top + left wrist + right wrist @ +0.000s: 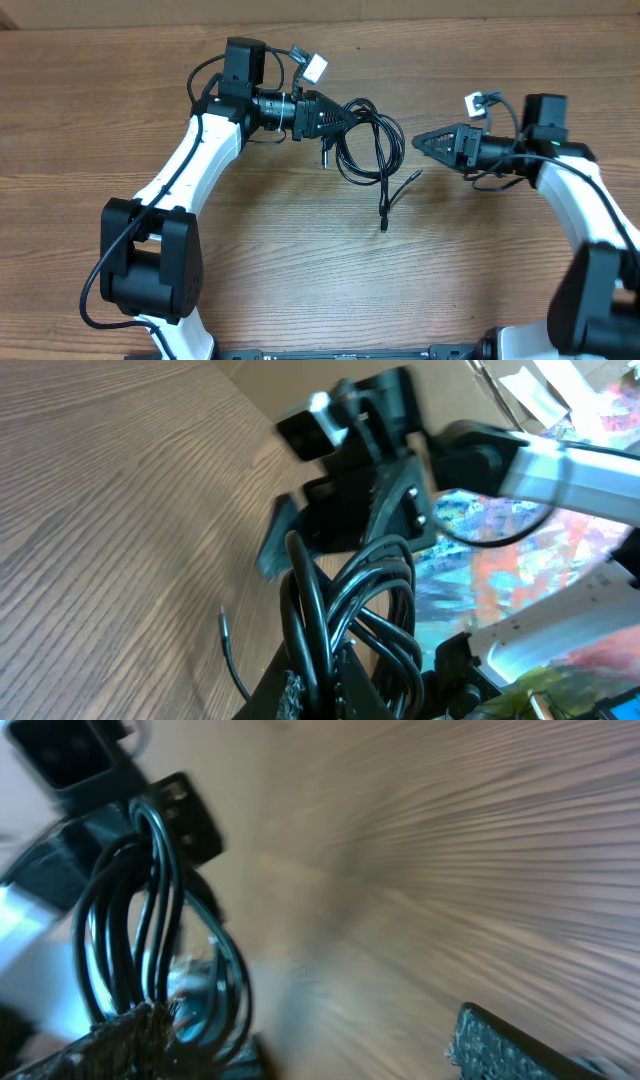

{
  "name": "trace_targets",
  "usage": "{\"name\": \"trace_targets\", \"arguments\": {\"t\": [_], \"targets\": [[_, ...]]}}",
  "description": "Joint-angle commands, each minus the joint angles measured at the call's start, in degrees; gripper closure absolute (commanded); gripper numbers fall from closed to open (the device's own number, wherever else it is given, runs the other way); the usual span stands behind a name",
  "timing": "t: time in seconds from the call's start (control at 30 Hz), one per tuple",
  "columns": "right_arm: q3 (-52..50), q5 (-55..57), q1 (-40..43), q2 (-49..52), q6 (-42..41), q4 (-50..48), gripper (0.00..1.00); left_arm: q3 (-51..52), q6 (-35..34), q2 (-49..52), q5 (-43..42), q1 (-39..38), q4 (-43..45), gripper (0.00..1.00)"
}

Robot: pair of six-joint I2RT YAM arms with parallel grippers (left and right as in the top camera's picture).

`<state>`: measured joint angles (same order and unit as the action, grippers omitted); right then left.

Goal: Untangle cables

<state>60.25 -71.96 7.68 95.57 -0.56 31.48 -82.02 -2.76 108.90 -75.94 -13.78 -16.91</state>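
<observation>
Left gripper (345,113) is clamped on the cables (365,118), which spill from its tip as a bundle of black loops hanging toward the wooden table (300,260). In the left wrist view the strands (340,600) rise out from between its fingers (290,695) in several tight arcs. 1 silver-tipped plug (323,157) dangles just below the gripper, and 1 loose end (386,212) trails away from the loops and hangs above the table, between the 2 arms.

Right gripper (418,141) points at the bundle from the other side, its tip close to the outermost loop. From overhead a narrow gap seems to separate them, though the angle makes that hard to confirm. Its wrist camera shows its 2 fingers spread wide with nothing between them (305,1020), the cables (150,910) blurred and off to the left.
</observation>
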Motion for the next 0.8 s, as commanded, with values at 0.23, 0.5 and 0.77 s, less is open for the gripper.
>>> {"name": "trace_targets", "arguments": {"t": [0.23,0.5,0.77], "targets": [[-0.28,-17.94,-7.21,6.14,-1.01,-9.25,0.18,-0.22,1.07,0.07,-3.17,-0.48,0.07,0.96],[-0.28,-16.83,-10.27,6.14,-16.11,-25.83,0.18,-0.22,1.11,0.07,-5.73,-0.5,0.28,0.96],[-0.28,-15.17,-10.32,6.14,-23.47,-31.78,0.18,-0.22,1.57,0.07,-6.16,-0.5,0.48,0.96]]}}
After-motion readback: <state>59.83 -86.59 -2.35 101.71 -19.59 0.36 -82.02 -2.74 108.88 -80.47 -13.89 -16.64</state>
